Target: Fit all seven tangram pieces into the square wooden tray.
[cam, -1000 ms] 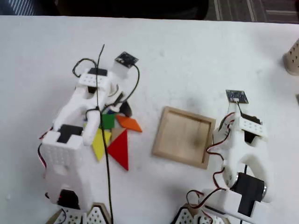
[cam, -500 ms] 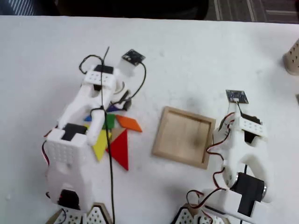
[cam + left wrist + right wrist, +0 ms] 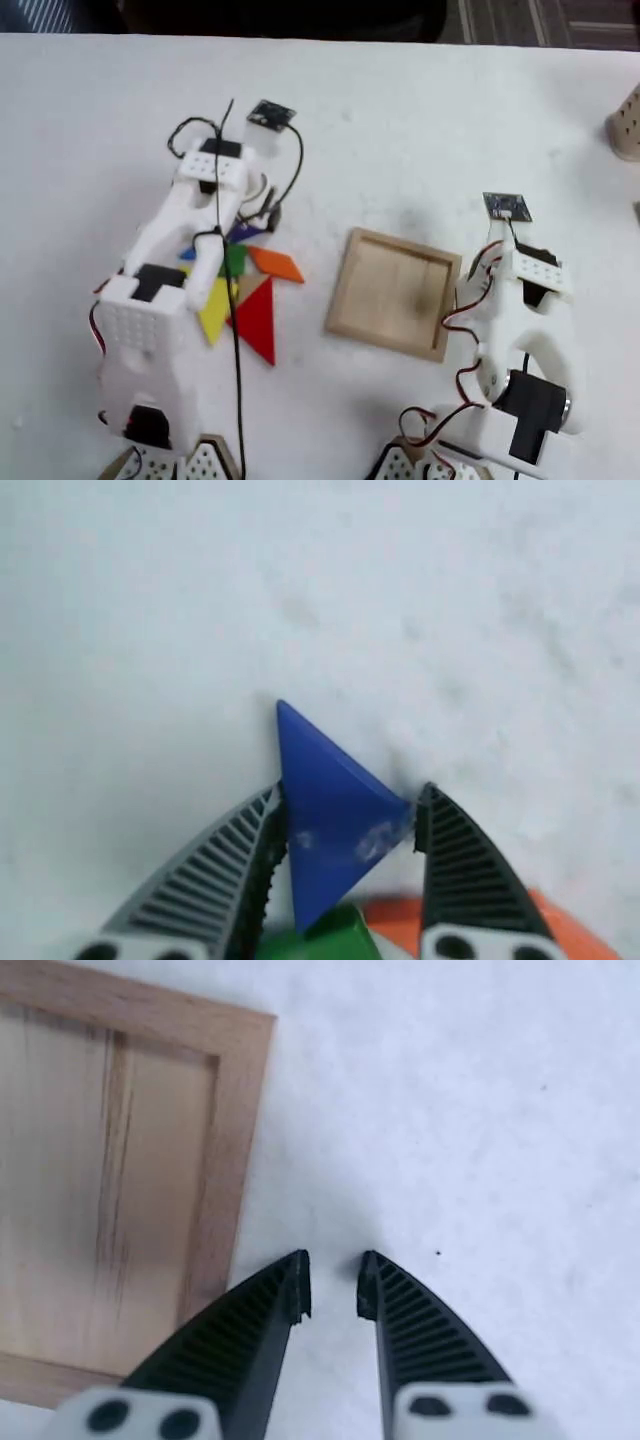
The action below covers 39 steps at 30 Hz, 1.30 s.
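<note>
- Left arm stretched low towards the worktop's (image 3: 420,120) far edge. Left pincer (image 3: 350,798) pinches the blue triangle (image 3: 322,780) between both fingers.
- Green square (image 3: 232,260), orange piece (image 3: 277,264), red triangle (image 3: 257,318) and yellow triangle (image 3: 213,312) are clustered left of the tray (image 3: 340,290).
- Right arm folded by the near edge. Right pincer (image 3: 333,1265) is narrowly spread, holding nothing, just beside the tray rim.

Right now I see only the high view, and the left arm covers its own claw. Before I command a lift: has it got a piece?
Observer: Yes. In the left wrist view the left claw is closed on the blue triangle, with a finger against each side.
Operator: And the other arm, holding anything?
Observer: Nothing. The right claw is open over bare table, just beside the wooden tray.
</note>
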{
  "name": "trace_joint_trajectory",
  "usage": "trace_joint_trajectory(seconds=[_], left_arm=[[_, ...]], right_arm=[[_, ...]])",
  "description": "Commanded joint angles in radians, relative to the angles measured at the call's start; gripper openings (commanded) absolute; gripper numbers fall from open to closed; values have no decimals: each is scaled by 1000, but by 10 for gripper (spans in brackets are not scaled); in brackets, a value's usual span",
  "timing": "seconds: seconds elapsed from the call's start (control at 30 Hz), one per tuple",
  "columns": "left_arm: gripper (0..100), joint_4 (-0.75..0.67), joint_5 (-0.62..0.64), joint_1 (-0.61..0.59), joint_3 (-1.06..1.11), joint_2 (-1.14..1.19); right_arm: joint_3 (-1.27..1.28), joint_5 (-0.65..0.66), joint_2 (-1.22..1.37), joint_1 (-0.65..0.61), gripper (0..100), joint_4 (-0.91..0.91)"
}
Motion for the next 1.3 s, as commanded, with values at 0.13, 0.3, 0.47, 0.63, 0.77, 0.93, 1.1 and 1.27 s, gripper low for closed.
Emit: trace_joint_trajectory(seconds=[0.13,0.3,0.47,0.63,0.77,0.93,1.1,1.27], left_arm=[[142,57,189,1,-32,-150],[142,83,226,61,-31,-228],[142,170,226,223,-31,-315],[146,183,215,414,-31,-337],[144,138,72,526,-29,-280],[146,29,9,601,-37,-128],[167,-46,9,595,-41,-45],[279,-41,15,602,-32,-45]], right_arm=[[0,14,-30,-21,80,-5],[0,14,-30,-21,80,-5],[0,11,-30,-15,80,-12],[0,6,-30,-10,80,-16],[0,6,-30,15,80,-18],[0,5,-30,15,80,-18],[0,5,-30,15,80,-18],[0,5,-30,10,80,-18]])
